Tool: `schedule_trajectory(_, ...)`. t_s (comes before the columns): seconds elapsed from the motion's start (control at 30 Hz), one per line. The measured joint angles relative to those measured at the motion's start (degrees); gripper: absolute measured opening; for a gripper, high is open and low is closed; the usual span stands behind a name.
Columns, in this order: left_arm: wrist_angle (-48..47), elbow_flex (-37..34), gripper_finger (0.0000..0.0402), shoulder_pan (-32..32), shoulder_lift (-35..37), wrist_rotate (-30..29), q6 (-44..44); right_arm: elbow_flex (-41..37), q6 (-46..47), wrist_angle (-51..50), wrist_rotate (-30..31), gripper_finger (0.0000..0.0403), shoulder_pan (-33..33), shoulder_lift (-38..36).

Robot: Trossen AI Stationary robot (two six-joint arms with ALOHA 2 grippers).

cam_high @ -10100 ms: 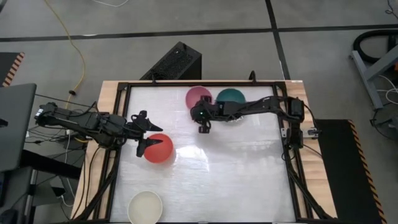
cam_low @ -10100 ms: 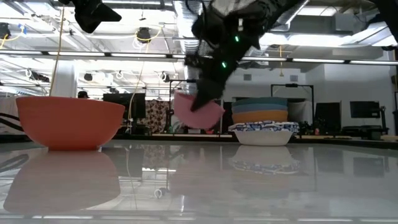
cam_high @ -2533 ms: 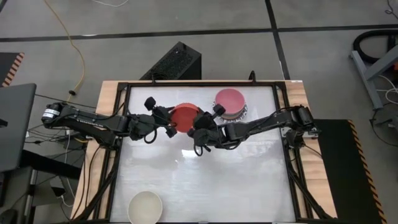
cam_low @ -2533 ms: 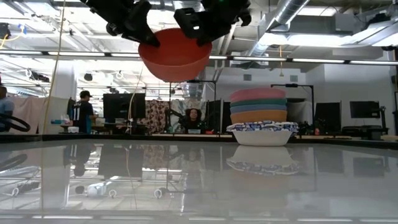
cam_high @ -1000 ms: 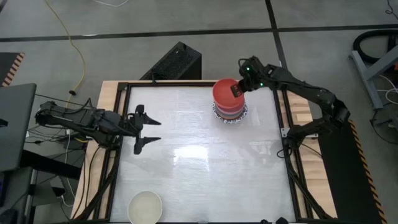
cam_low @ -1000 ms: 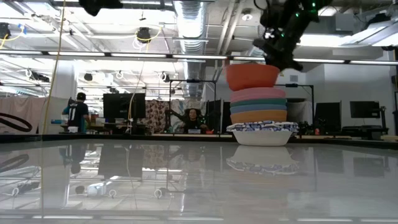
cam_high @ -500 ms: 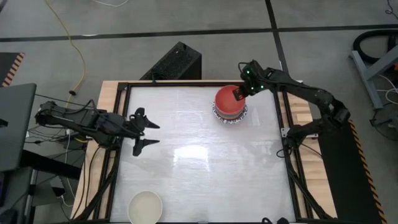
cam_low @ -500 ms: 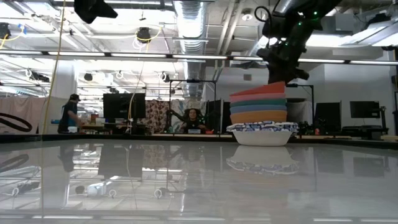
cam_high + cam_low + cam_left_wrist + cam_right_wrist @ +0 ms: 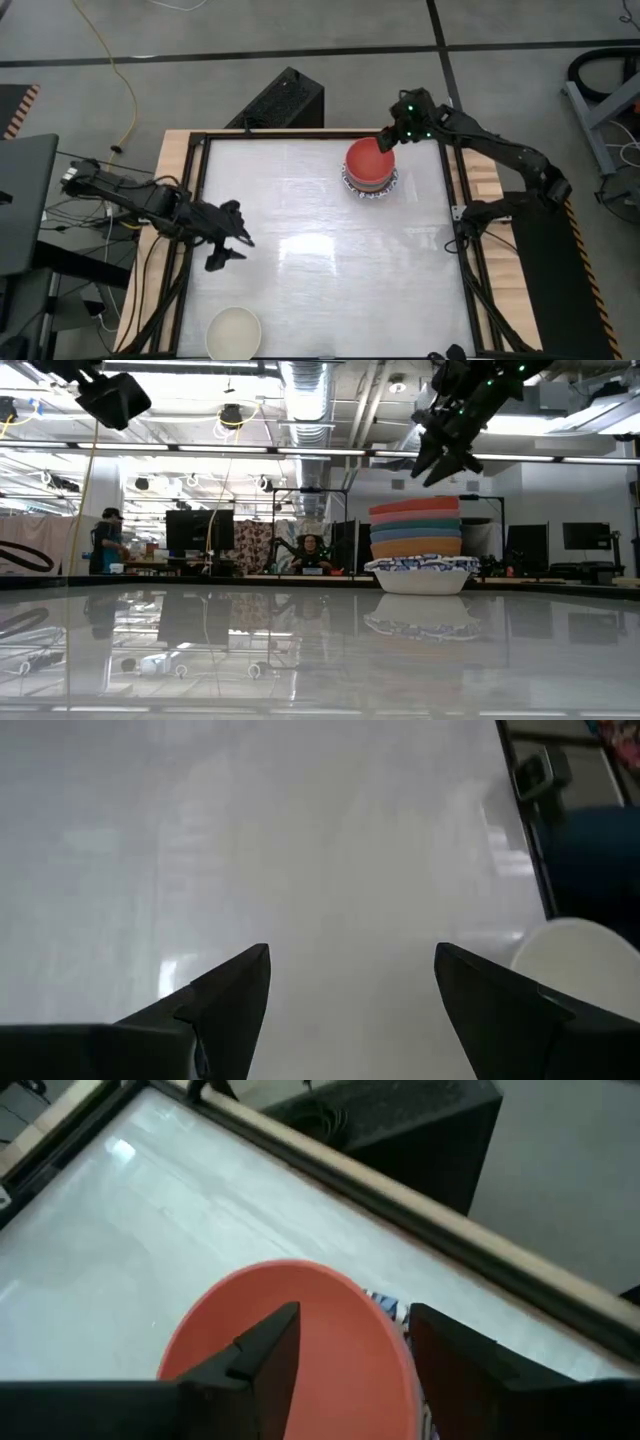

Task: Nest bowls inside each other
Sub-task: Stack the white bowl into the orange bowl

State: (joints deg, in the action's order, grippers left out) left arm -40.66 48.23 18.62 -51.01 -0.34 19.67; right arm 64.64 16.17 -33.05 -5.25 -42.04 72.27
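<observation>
fingers [image 9: 262,1352] of right gripper [image 9: 350,1342] spread above red bowl [image 9: 290,1340] atop stack.

One camera looks straight down on the whole bench [image 9: 320,270]. Another sits at bench height, facing level across it into the room. Each wrist camera looks close past its own pincer. The overhead, level and right wrist views share the stack of bowls [image 9: 369,166].

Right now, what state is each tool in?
Left tool: open, empty, over bare table.
Right tool: open, empty, above the red bowl.
</observation>
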Motion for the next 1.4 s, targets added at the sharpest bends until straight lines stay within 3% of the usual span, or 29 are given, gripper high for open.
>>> schedule_trajectory(0.17, 0.8, 0.0, 0.0273, 3.3, -1.9, -2.3, 0.1, -1.0, -1.2, 1.2, 0.6, 0.0176, 1.8, -0.9)
schedule_trajectory(0.43, 1.6, 0.0, 0.0273, 6.3, -2.2, -5.1, 1.8, -11.6, -0.8, 6.9, 0.6, 0.0119, 3.4, -0.8)
schedule_trajectory(0.7, 0.5, 0.0, 0.0273, 7.6, -2.4, -9.5, 2.9, -13.6, -1.0, 10.4, 0.4, 0.0112, 3.3, -1.1)
schedule_trajectory(0.83, -2.9, 0.0, 0.0273, 8.3, -2.3, -12.2, 4.8, -13.5, -1.1, 14.0, -2.8, 0.0112, 3.9, -4.3)
schedule_trajectory(1.0, -6.2, -3.0, 0.0273, 11.0, -2.4, -11.7, 12.7, -13.5, -1.3, 13.9, -3.4, 0.0112, 5.0, -10.1)
schedule_trajectory(1.2, -3.0, -5.4, 0.0273, 16.3, -2.8, -4.8, 26.1, -13.5, -1.4, 12.0, -2.3, 0.0112, 5.7, -15.7)
schedule_trajectory(1.4, 4.8, -5.4, 0.0273, 24.1, -4.8, -8.6, 36.9, -13.5, -1.7, 10.5, -2.1, 0.0112, 5.7, -17.7)
